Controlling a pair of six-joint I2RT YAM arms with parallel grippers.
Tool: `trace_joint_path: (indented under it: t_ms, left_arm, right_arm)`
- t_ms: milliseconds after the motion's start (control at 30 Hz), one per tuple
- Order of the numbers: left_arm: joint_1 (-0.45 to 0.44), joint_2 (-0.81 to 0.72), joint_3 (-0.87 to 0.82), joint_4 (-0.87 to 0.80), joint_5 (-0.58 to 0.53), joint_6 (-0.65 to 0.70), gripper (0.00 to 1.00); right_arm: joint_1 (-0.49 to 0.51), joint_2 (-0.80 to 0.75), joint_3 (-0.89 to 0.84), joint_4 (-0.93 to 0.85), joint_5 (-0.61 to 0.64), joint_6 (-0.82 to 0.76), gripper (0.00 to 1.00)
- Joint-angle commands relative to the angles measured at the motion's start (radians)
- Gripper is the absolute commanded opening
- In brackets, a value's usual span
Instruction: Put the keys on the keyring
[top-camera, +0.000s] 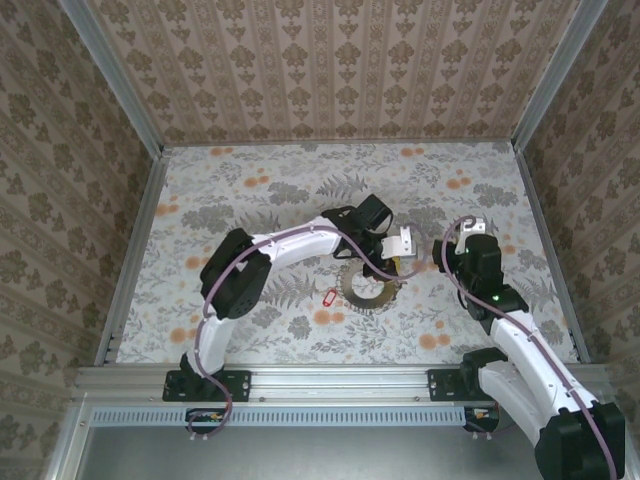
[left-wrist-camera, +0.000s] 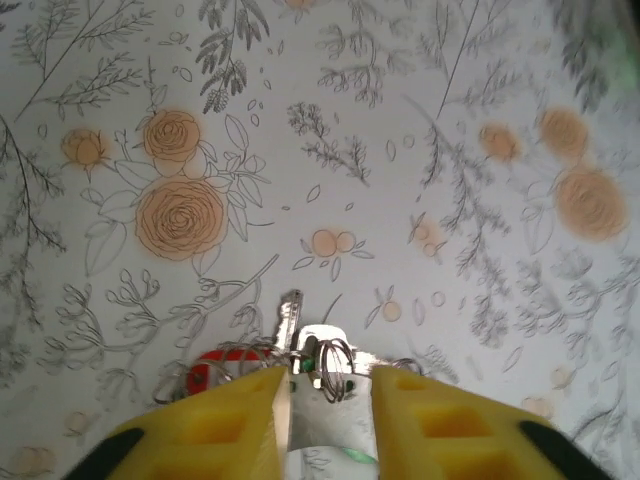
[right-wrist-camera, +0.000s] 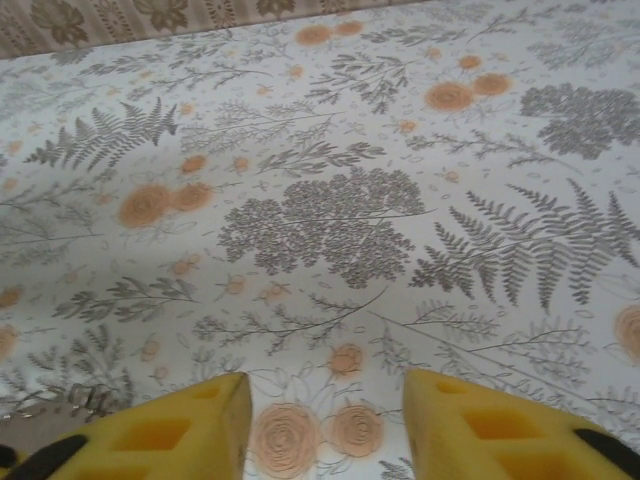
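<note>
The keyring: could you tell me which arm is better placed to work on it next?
Left, I'd say: the left gripper is right at the keyring and a key, while the right gripper stands open over the tablecloth, apart from them.

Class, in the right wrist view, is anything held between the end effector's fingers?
No, the right end effector's yellow fingers stand apart with bare floral tablecloth between them.

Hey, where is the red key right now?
In the top view the red key lies on the table near its middle, just left of the chain loop; the left gripper is at the loop's far right side.
</note>
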Motion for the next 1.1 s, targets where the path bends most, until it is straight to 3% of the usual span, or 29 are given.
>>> trace_joint_path:
  t_ms: [0, 167, 233, 333, 467, 567, 600, 667, 900, 1067]
  left_arm:
    - [0.064, -0.151, -0.12, 0.224, 0.141, -0.158, 0.29]
    - [0.167, -0.349, -0.38, 0.474, 0.08, -0.266, 0.3]
    - [0.223, -0.438, -0.506, 0.592, 0.005, -0.319, 0.3]
    - [0.307, -0.556, -0.673, 0.721, -0.129, -0.371, 0.35]
    - [0.432, -0.706, -0.822, 0.763, -0.265, -0.396, 0.44]
    - [0.542, -0.795, -0.895, 0.757, -0.318, -0.4, 0.9]
    - [0.571, -0.818, -0.914, 0.751, -0.322, -0.398, 1.0]
    - [0.631, -0.865, -0.956, 0.739, -0.346, -0.392, 1.0]
    - [0.772, -0.925, -1.098, 0.827, -0.472, -0.378, 1.0]
    - [0.848, -0.881, -1.159, 0.935, -0.48, -0.373, 1.0]
  right_arm:
    - [-0.007, -0.037, -0.04, 0.099, 0.102, -0.03, 0.51]
    - [-0.013, -0.011, -0.077, 0.246, 0.163, -0.137, 0.68]
    - [-0.022, 0.045, -0.077, 0.3, 0.191, -0.169, 0.75]
    - [-0.04, 0.172, -0.068, 0.383, 0.195, -0.181, 0.81]
    - [-0.05, 0.349, -0.059, 0.523, 0.142, -0.195, 0.84]
    - [-0.058, 0.47, -0.056, 0.652, 0.098, -0.219, 0.85]
    - [-0.059, 0.491, -0.038, 0.645, 0.085, -0.228, 0.85]
    - [-0.066, 0.536, -0.033, 0.712, 0.035, -0.257, 0.86]
    - [-0.084, 0.533, -0.032, 0.698, -0.134, -0.285, 0.91]
    - [-0.086, 0.485, -0.117, 0.821, -0.147, -0.274, 0.92]
